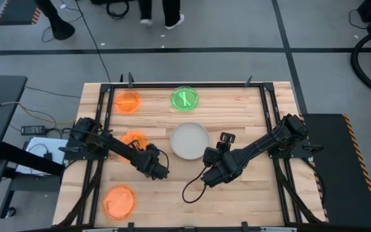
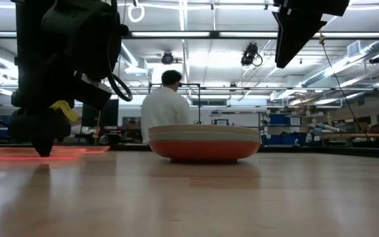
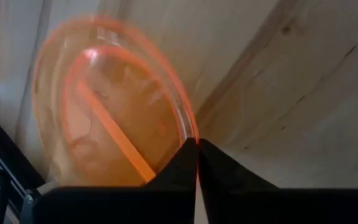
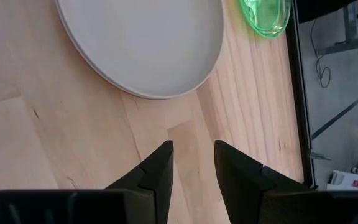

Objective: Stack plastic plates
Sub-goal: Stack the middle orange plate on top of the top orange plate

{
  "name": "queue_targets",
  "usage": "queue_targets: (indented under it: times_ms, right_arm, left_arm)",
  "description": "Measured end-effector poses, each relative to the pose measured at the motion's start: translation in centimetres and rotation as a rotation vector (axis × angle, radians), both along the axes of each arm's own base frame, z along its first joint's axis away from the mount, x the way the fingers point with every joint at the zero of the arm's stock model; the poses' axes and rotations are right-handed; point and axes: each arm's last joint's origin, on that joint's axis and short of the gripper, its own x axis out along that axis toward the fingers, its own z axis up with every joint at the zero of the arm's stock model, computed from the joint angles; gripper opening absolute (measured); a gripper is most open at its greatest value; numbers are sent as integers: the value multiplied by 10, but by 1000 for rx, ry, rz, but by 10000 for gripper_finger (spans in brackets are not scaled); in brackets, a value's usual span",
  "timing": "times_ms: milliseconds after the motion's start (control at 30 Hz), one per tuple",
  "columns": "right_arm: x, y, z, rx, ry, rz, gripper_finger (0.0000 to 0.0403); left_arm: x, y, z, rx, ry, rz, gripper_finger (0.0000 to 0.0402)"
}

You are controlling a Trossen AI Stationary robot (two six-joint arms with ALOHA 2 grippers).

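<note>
A small translucent orange plate (image 1: 133, 138) (image 3: 104, 118) lies by my left arm, and my left gripper (image 3: 197, 144) (image 2: 45, 150) points down, shut at its rim. In the low view this plate (image 2: 18, 154) sits low at table level. A beige plate (image 1: 189, 140) (image 4: 148, 43) tops a stack resting on a red-orange plate (image 2: 202, 151). My right gripper (image 4: 193, 149) (image 1: 209, 158) is open, raised above bare wood just right of the stack. A second orange plate (image 1: 128, 102) and a green plate (image 1: 185, 98) (image 4: 265, 15) lie near the far edge, and a third orange plate (image 1: 119, 201) near the near edge. My left gripper pinches the small orange plate's rim (image 3: 190, 132) between its two fingertips. The fingers come from above, pointing down. The plate is still flat on the wood.
A black frame (image 1: 172, 84) borders the table. A looped cable (image 1: 192, 188) hangs by my right wrist. Bare wood lies to the right of the stack and along the near edge. A person in white (image 2: 166, 108) stands beyond the table.
</note>
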Motion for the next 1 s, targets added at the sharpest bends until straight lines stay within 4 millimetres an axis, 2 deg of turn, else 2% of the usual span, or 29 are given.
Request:
queue_targets:
  times_ms: [233,333,500,733,1000]
  right_arm:
    - [0,0,0,1,1,0,126]
    - [0,0,0,16,13,1,126]
    - [0,0,0,20,16,0,126]
    - [0,0,0,26,13,-7,126]
    - [-1,5,-3,148,31,-59,126]
  left_arm:
    - [-4,-3,4,31,38,-21,8]
    - [-5,-7,17,77,83,-49,6]
    - [-3,-5,40,276,101,-127,5]
    - [9,35,45,429,148,-162,4]
    - [21,107,49,485,224,-96,3]
